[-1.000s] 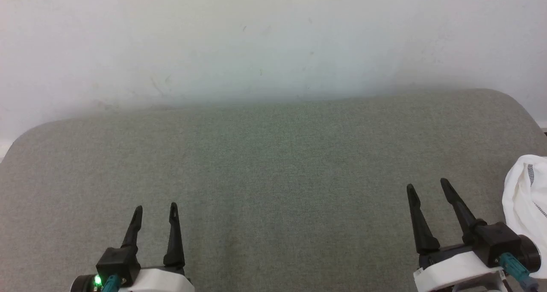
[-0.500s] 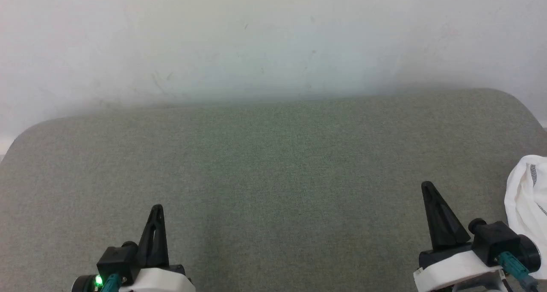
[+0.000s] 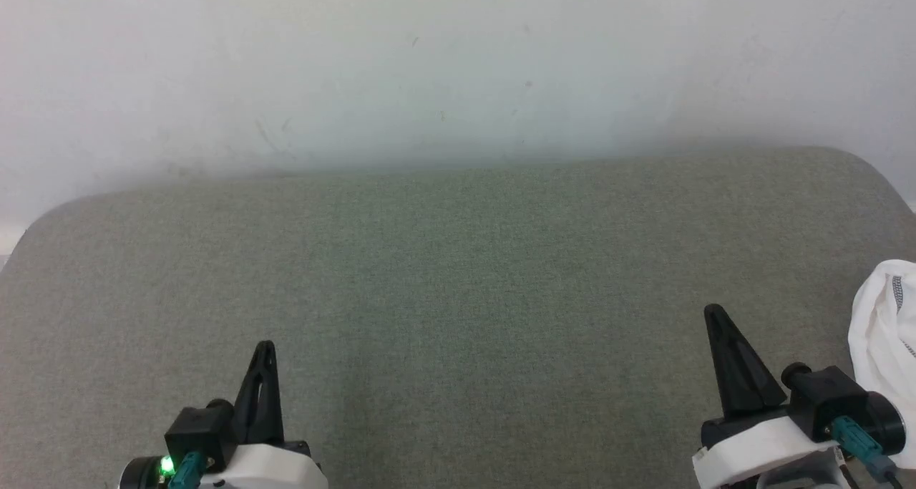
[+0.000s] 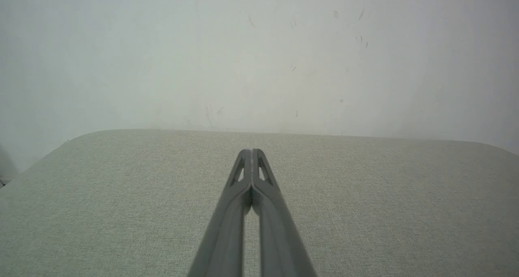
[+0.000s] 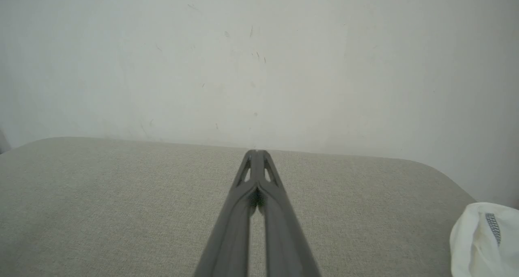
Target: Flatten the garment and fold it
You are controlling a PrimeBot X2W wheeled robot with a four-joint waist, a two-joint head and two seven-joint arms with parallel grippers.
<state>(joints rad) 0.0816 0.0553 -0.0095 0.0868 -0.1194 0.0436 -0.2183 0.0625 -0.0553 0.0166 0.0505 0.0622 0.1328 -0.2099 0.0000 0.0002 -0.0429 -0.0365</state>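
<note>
The garment (image 3: 884,331) is a bunched white cloth with dark grey stitching, lying at the right edge of the grey-green padded surface (image 3: 458,274); most of it runs out of the head view. It also appears at the lower right of the right wrist view as the garment (image 5: 482,240). My right gripper (image 3: 712,311) is shut with nothing in it, a little to the left of the cloth and not touching it. My left gripper (image 3: 265,347) sits at the lower left, also shut and empty. Each wrist view looks along its own gripper, left gripper (image 4: 251,151) and right gripper (image 5: 256,152), fingers pressed together.
A pale scuffed wall (image 3: 458,66) rises right behind the padded surface. The surface has rounded far corners, and bare fabric stretches between the two grippers.
Both grippers have gone from open to shut, closing on nothing. The arms and the garment stay where they were.
</note>
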